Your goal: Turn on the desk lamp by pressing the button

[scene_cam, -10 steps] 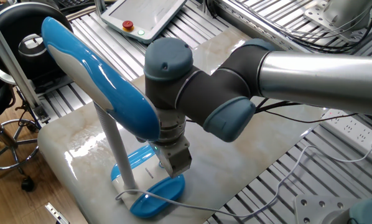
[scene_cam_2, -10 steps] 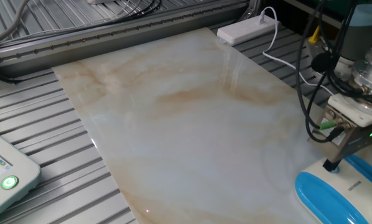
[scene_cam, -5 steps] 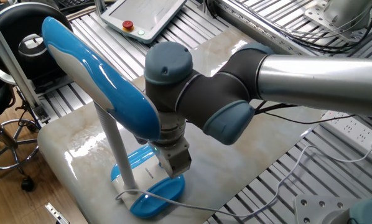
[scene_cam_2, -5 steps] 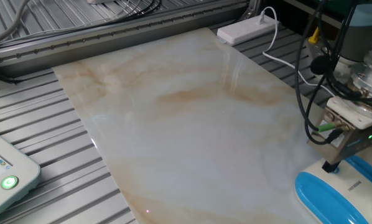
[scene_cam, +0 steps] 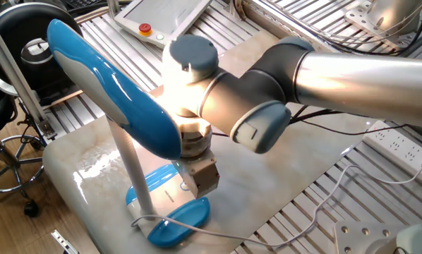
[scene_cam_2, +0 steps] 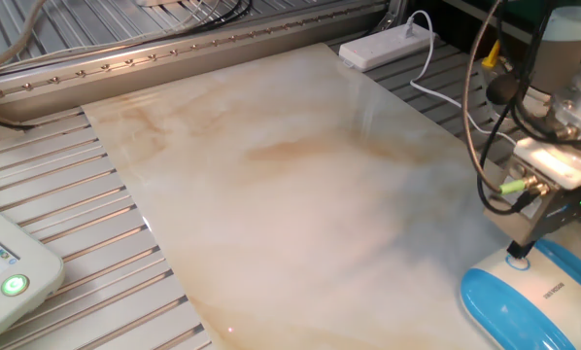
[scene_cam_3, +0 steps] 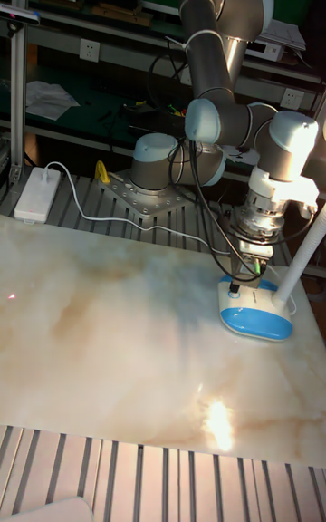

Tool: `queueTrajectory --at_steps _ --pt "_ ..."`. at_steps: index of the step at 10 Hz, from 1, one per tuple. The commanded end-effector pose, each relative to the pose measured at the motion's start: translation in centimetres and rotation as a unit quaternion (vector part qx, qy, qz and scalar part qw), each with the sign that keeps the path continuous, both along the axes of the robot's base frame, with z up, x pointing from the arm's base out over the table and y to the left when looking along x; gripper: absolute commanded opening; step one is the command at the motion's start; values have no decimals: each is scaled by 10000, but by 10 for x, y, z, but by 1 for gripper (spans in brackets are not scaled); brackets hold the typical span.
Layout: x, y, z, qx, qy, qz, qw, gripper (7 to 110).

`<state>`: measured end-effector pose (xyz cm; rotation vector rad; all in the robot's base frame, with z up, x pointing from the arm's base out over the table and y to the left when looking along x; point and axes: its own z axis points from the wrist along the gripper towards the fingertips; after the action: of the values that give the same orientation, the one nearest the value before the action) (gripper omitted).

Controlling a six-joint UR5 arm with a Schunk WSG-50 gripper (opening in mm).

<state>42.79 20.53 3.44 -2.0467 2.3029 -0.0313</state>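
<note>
The desk lamp is lit: its long blue-and-white head [scene_cam: 112,92] throws a warm glow onto my arm and the marble table [scene_cam_2: 271,175]. Its oval blue-and-white base [scene_cam: 172,215] [scene_cam_2: 524,301] [scene_cam_3: 258,312] stands at the table's corner, with the white stem [scene_cam_3: 303,259] rising beside it. My gripper [scene_cam: 195,185] [scene_cam_2: 516,255] [scene_cam_3: 237,286] points down. Its fingertips come together as one dark tip, shut and just above the white part of the base. The button's blue ring shows just under that tip.
A teach pendant with a red button [scene_cam: 146,29] lies on the slatted frame behind. A white power strip [scene_cam_2: 388,44] [scene_cam_3: 34,193] sits at the table's far edge. A thin white cord [scene_cam: 218,236] trails from the base. A device with a green light [scene_cam_2: 15,286] sits at the left.
The lamp has come on: the arm and table are now brightly lit and a glare spot shows on the marble. My gripper has risen slightly off the base.
</note>
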Motion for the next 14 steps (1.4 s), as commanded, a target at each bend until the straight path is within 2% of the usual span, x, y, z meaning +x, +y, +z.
queueTrajectory --at_steps 1,2,3,5,6,7,8,9,10,11,12,13,14 --pt "-1 2 8 64 61 -31 10000 7" --pt "0 2 8 82 47 -69 9999 7" --pt "5 0 9 75 -23 -293 9995 7" --pt "8 -17 3 19 -77 -340 9994 7" --pt "11 -30 -1 -90 -157 -378 9991 7" --pt "11 -44 -2 -229 -180 -627 9976 7" --pt "11 -49 -2 -212 -193 -1235 9919 7" --pt "12 -36 -1 129 -166 -1881 9819 7" --pt "14 -31 1 339 -119 -2465 9685 7" --pt "18 -37 5 338 -105 -2818 9588 7" --pt "11 -47 8 263 95 -3570 9337 7" --pt "9 -63 14 81 149 -3493 9368 7" --pt "9 -73 21 16 130 -3637 9314 7"
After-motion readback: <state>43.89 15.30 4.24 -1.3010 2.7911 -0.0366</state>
